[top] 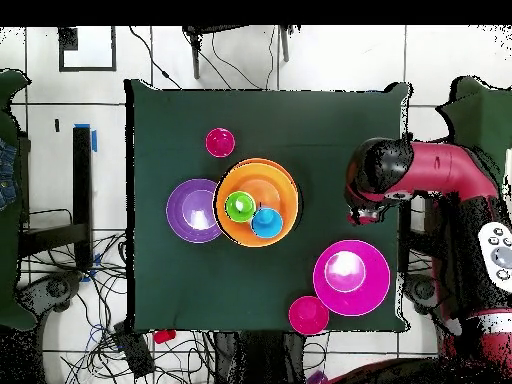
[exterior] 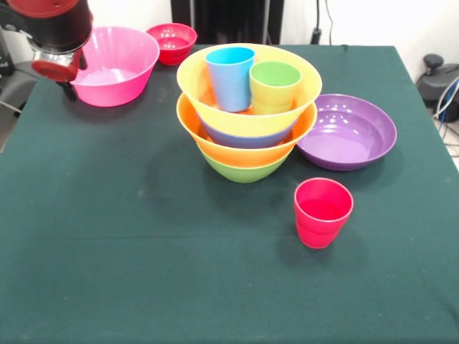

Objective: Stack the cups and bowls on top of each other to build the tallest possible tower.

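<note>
The tower stands mid-table: a green bowl as base, an orange bowl, a sliver of blue bowl, and a yellow bowl on top. A light blue cup and a green cup stand upright in the top bowl. The red cup stands alone in front. The purple bowl sits beside the tower. The pink bowl and the small red bowl are at the back. My gripper hangs by the pink bowl's outer side and holds nothing that I can see.
In the overhead view the arm reaches over the table's right edge, with the gripper just above the pink bowl. The tower is at the centre, the purple bowl to its left and the red cup above.
</note>
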